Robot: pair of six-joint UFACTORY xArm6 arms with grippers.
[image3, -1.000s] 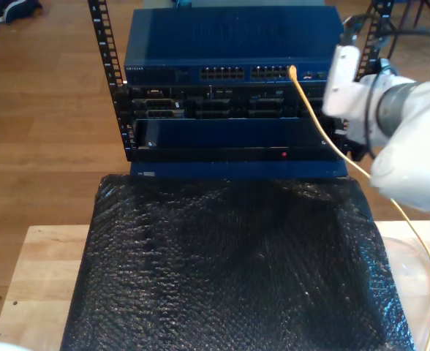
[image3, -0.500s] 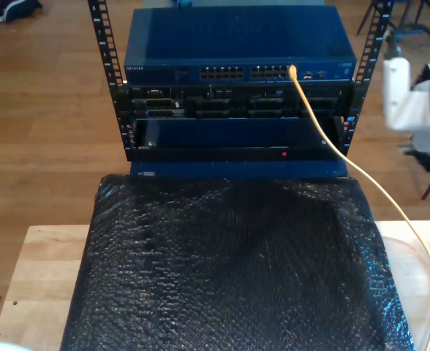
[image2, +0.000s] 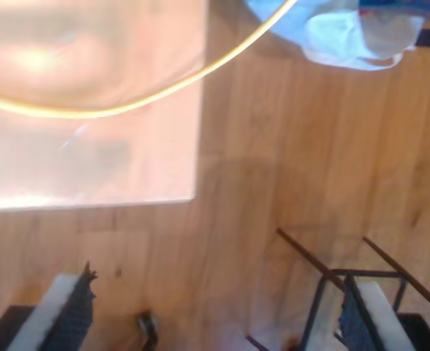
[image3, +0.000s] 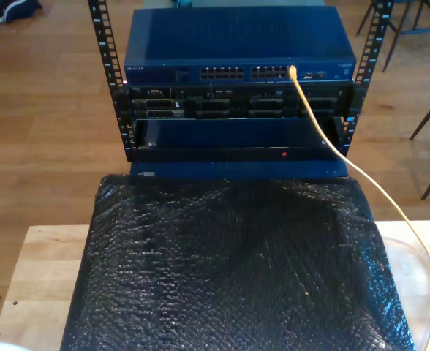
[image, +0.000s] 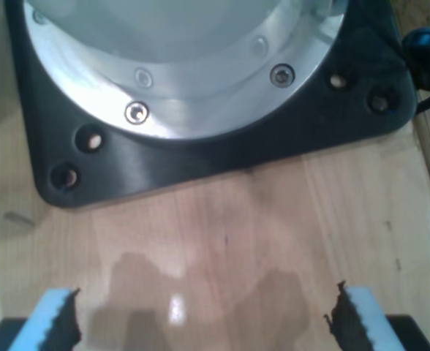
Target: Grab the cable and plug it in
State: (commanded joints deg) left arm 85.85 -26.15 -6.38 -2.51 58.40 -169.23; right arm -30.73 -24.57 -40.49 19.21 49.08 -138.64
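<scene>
**Cable seated in switch port, both grippers empty**

While black bubble wrap (image3: 229,270) covered most of the wooden table (image3: 39,270) in the exterior view, the rack (image3: 237,110) stood just behind it on the wood floor, blue switch (image3: 237,55) on top. The cable (image3: 346,164), pale yellow, had its end in a port toward the exterior view's right of the switch front, then ran down across the rack face and over the wrap's corner on the exterior view's right, off the lower edge. In the second wrist view the cable (image2: 164,88) curved over the pale table top. My first gripper (image: 200,322) sat wide open over bare wood near a black arm base plate (image: 200,153), nothing between the pads. My second gripper (image2: 215,314) was wide open too, empty, above the floor and thin dark chair legs (image2: 332,270)
</scene>
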